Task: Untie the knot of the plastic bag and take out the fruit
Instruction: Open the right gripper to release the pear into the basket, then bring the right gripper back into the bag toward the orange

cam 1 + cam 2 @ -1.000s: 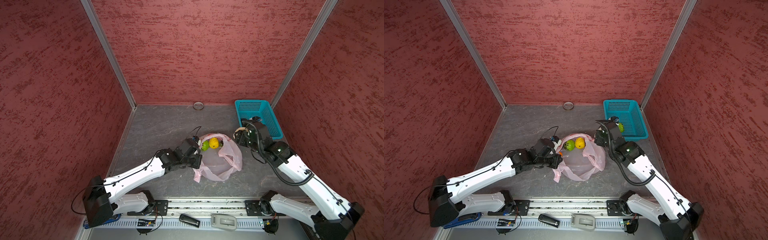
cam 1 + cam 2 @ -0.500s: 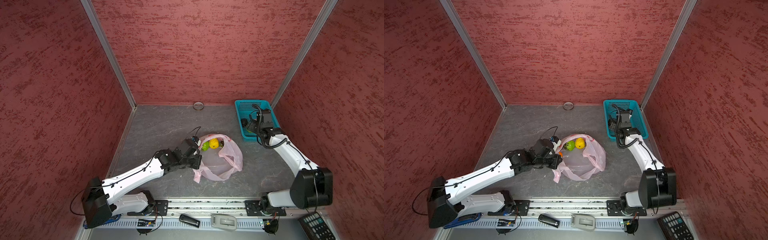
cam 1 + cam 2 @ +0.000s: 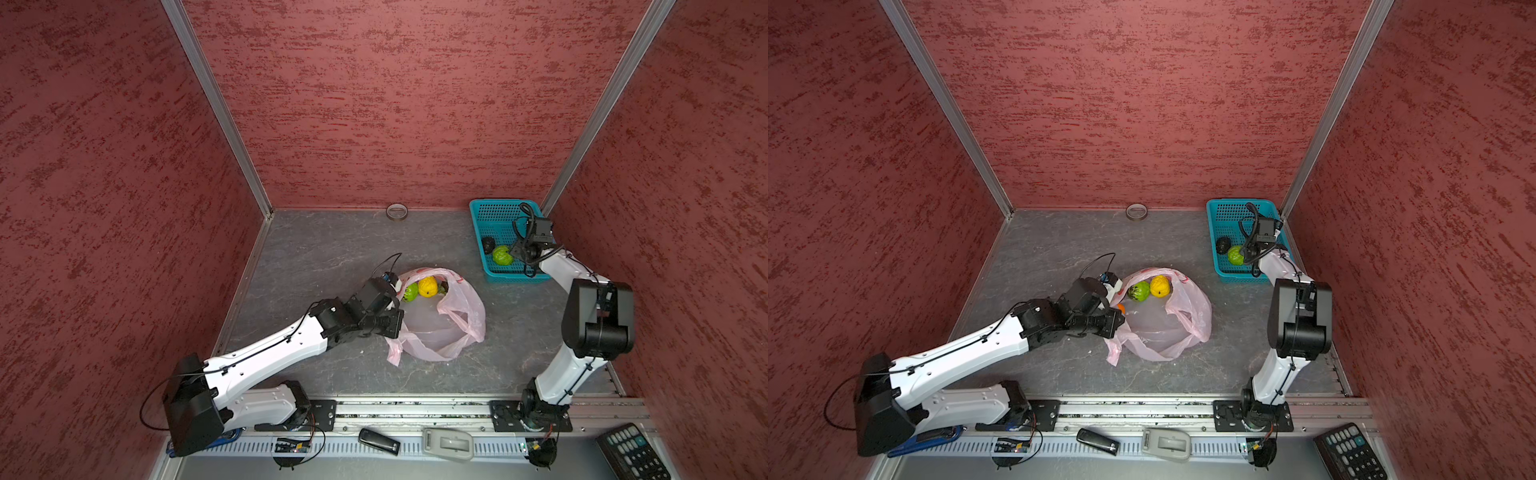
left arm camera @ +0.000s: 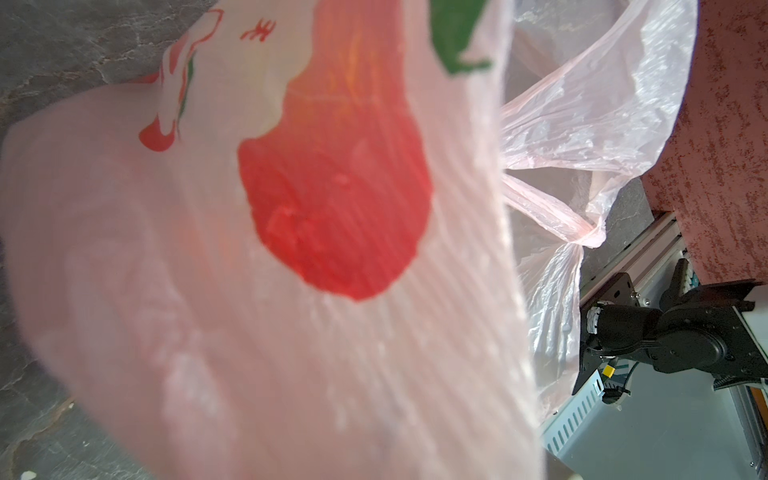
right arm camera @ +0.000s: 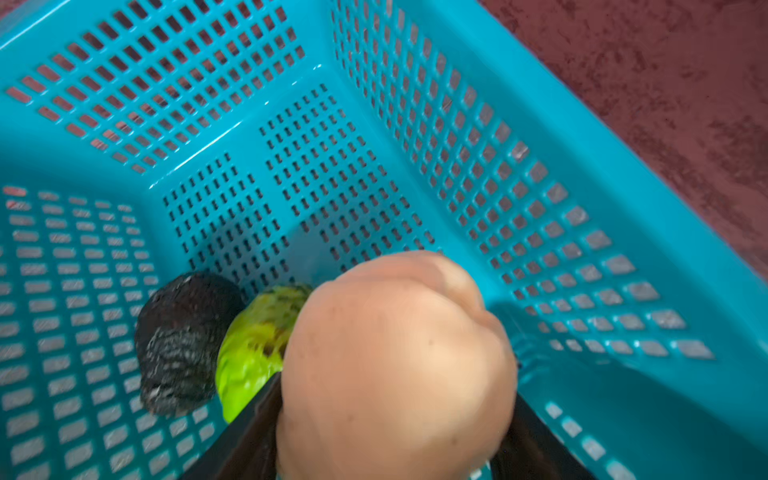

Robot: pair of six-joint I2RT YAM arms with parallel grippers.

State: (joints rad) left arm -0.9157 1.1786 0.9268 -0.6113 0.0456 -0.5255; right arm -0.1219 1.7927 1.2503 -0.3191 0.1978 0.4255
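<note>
Your R claw [image 5: 392, 436] is spread wide round a beige fruit [image 5: 395, 353] over the teal basket [image 5: 540, 166], w/ a green fruit [image 5: 249, 349] + blackish fruit [image 5: 183, 340] inside. Your L claw [image 3: 392, 322] is clamped tight on the plastic bag [image 3: 453, 332] at its left rim. The bag lies mid-tabletop [image 3: 332, 249], mouth open, w/ a yellow fruit [image 3: 428, 286] + second green fruit [image 3: 410, 291] in it.
</note>
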